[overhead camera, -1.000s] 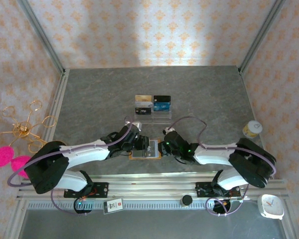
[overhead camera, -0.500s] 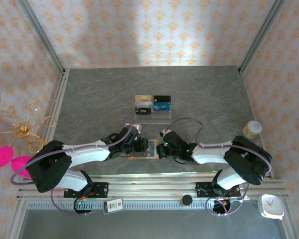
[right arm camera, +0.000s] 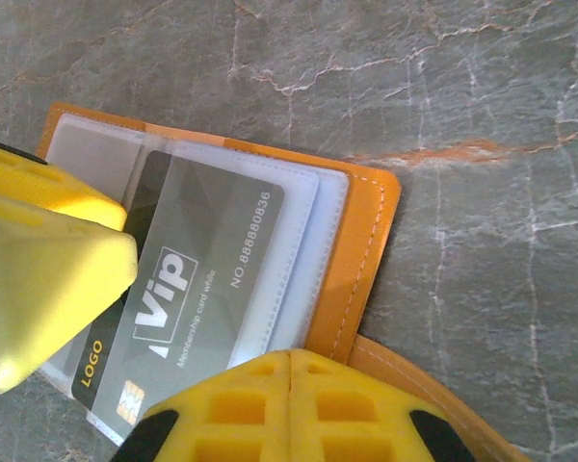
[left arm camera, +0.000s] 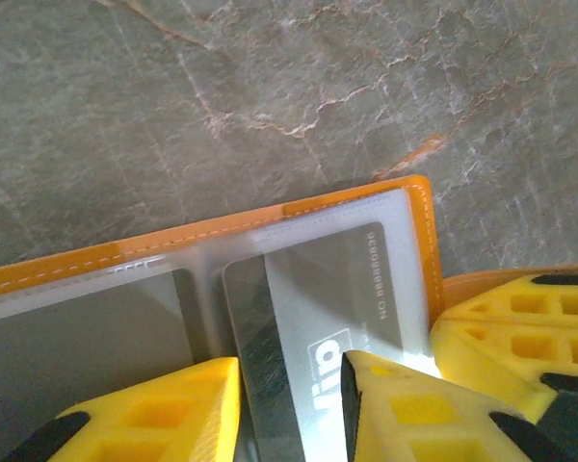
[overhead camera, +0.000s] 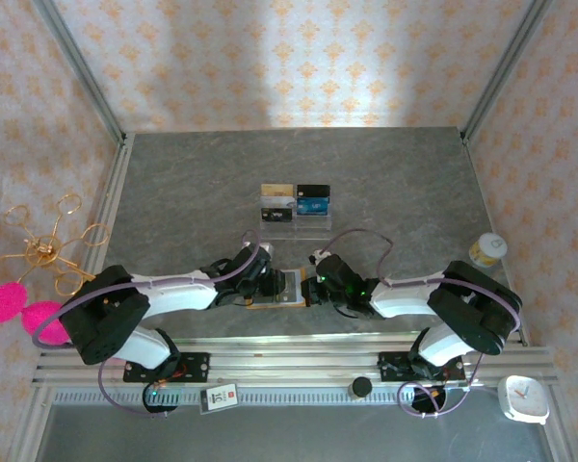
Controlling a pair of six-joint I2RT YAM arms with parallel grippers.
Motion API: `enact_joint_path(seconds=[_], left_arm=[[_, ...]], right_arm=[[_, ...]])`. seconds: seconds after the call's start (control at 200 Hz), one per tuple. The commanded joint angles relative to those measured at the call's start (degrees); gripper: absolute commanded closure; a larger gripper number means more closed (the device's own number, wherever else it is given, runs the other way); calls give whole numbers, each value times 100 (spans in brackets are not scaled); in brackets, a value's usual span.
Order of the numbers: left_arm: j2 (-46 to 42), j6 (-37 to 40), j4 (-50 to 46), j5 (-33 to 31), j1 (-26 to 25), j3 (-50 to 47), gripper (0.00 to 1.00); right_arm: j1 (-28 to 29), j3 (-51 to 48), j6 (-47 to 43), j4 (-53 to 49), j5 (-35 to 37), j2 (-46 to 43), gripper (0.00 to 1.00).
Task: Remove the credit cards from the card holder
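The card holder (overhead camera: 281, 303) lies open at lower centre. Its grey credit card (left arm camera: 318, 298) lies at the left gripper's (left arm camera: 289, 371) part-open jaws, the right one over its face — seemingly ungripped — with the right gripper (right arm camera: 289, 371), closed empty, at the holder's edge.

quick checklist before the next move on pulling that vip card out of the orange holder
1. Card holder open flat on the table: ok.
2. Grey VIP card pulled clear of the holder: not ok, it lies within it.
3. Left gripper lined up on the card: ok, jaws apart, the right one over its face.
4. Left gripper's hold on the card: none.
5. Right gripper shut at the holder's edge: ok.
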Motion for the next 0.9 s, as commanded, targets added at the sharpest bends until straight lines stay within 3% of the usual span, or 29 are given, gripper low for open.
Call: enact_joint_path(seconds=[0.0,0.265,0.36,0.495,0.606,0.896], left_arm=[[221,-156,-86,11,30,-33,66],[238,-230,66,204,24,-57,81],[64,-393,443,351,34,-235,80],[-164,-568,609,430,43,-407,66],[-207,-596,458,316,66,-490,66],[-524,-856,1213,477,279,-1017,91]], right_arm=[[13,-159,54,-283,28,62,97],[40,-170,73,-300,62,52,98],[40,-196,86,-288,62,51,98],[40,-240,147,-89,-170,126,99],[40,-223,167,45,-362,287,100],[41,-293,234,-44,-291,244,100]])
